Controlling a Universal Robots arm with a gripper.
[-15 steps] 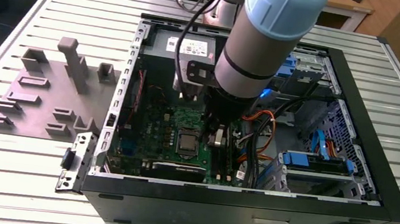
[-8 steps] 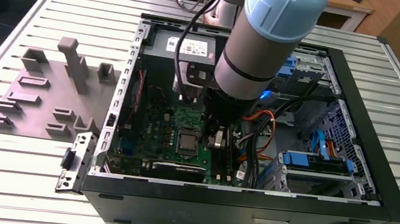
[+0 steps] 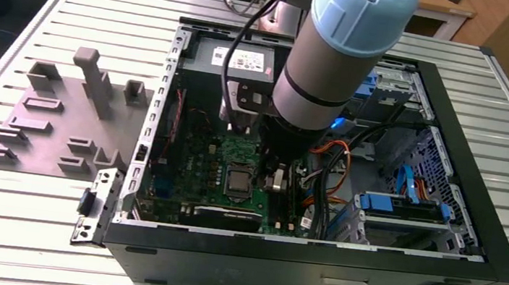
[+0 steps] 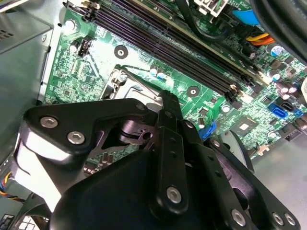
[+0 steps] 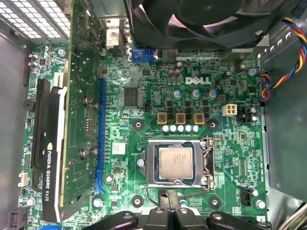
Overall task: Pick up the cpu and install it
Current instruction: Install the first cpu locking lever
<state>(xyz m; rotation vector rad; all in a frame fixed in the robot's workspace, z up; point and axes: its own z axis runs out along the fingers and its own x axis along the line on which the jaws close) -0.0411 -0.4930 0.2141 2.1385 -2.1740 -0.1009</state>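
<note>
The cpu [image 5: 176, 163], a small silvery square chip, lies flat inside the silver socket frame [image 5: 151, 165] on the green motherboard [image 5: 230, 158]. In the exterior view the cpu [image 3: 238, 180] shows as a small grey square near the middle of the motherboard [image 3: 199, 158]. My gripper [image 5: 164, 194] hangs just beside the socket's edge, shut and holding nothing. The exterior view has the gripper [image 3: 274, 180] low over the board, just to the cpu's right. In the second wrist view the gripper [image 4: 165, 98] points down at the socket frame [image 4: 125, 79].
The open computer case [image 3: 317, 263] walls the board in on all sides. A graphics card [image 5: 53, 158], a black fan [image 5: 201, 19], memory slots [image 4: 168, 33] and loose cables [image 3: 329, 166] crowd around. A grey fixture block [image 3: 52, 125] sits on the slatted table.
</note>
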